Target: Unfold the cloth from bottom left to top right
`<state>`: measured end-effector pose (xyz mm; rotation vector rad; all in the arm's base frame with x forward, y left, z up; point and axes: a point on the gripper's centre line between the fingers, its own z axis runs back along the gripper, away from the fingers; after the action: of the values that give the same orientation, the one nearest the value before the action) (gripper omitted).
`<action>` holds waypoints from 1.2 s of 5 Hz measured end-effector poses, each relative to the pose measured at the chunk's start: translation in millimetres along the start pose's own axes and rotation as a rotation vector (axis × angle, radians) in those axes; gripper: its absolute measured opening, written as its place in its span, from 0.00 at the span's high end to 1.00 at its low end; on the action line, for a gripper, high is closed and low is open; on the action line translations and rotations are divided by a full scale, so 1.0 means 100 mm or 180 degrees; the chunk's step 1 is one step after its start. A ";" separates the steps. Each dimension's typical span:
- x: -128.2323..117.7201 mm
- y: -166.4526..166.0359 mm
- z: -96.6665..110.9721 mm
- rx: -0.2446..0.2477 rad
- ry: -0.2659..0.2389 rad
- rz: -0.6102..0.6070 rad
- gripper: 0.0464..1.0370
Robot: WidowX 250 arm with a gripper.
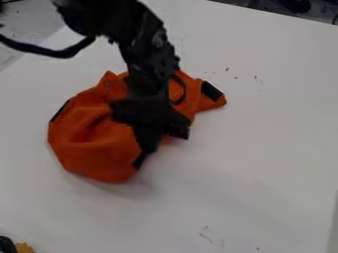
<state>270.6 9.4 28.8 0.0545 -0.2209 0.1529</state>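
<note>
The black gripper (147,141) hangs over the orange cloth, its lower end at the cloth's lower right edge. Crumpled and partly folded, the orange cloth (99,153) lies left of centre on the white surface. Its rounded lower part bulges toward the front, and a pointed corner with a black patch sticks out at the upper right. Another dark strip runs along its left edge. The arm and gripper hide the middle of the cloth. Whether the gripper holds any fabric cannot be made out.
The white table (264,158) extends around the cloth, with small dark marks at upper right and near the front. A black cable (49,51) loops from the arm at upper left. A yellow and black object (23,247) sits in the bottom left corner.
</note>
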 end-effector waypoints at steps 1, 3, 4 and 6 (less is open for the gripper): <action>-0.08 0.02 -0.10 -0.0044 -0.0195 -0.0074 0.99; -0.24 0.15 -0.06 0.0095 -0.0207 -0.0086 0.99; -0.27 0.17 0.05 0.0154 -0.0248 -0.0151 0.97; -0.43 0.09 0.21 0.0206 0.0140 -0.0356 0.55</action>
<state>223.0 10.7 40.0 0.1275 -0.1687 0.0497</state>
